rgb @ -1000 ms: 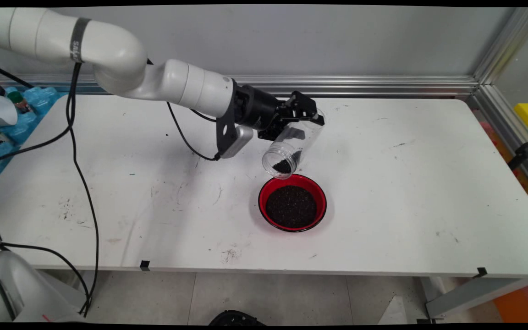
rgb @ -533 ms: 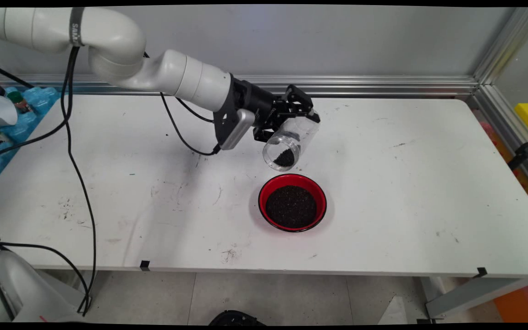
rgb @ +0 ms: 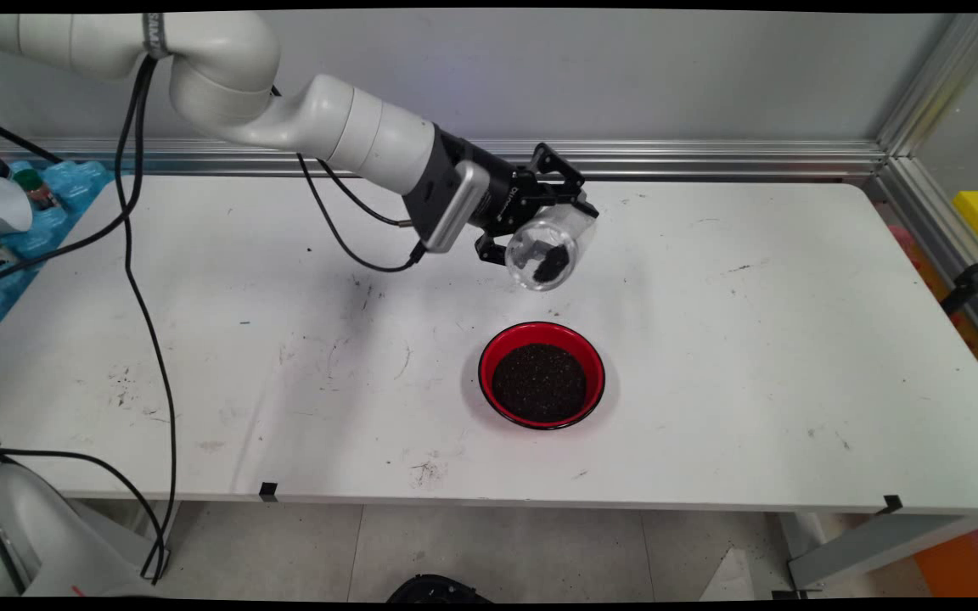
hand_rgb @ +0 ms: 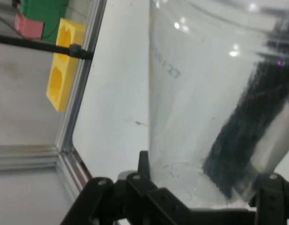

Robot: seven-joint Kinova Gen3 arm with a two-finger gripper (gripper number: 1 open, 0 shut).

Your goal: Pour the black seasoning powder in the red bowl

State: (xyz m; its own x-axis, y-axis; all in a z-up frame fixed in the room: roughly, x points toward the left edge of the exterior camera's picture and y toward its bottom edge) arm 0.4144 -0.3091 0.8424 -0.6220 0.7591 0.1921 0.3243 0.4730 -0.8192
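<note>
Inspector A: Colours recorded. Gripper (rgb: 559,222) black; the jar (rgb: 545,249) it grips is clear plastic with a small dark clump of granules (rgb: 550,263) inside.

Inspector B: And the bowl (rgb: 542,374)?

Inspector A: Red rim and wall, filled with black speckled granules. Table (rgb: 752,339) white, marked with grey scuffs and dark specks.

Inspector B: Beyond the table's edge?

Inspector A: A yellow block (hand_rgb: 63,63), a green one and a pink one.

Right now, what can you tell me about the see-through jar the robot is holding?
The jar is clear plastic, round, with no lid on. The gripper is shut on its sides and holds it in the air, tipped so its open mouth faces the near side of the table. A little black grainy stuff lies inside. It hangs above the white table, behind the red bowl of the same black grains, not touching it.
</note>
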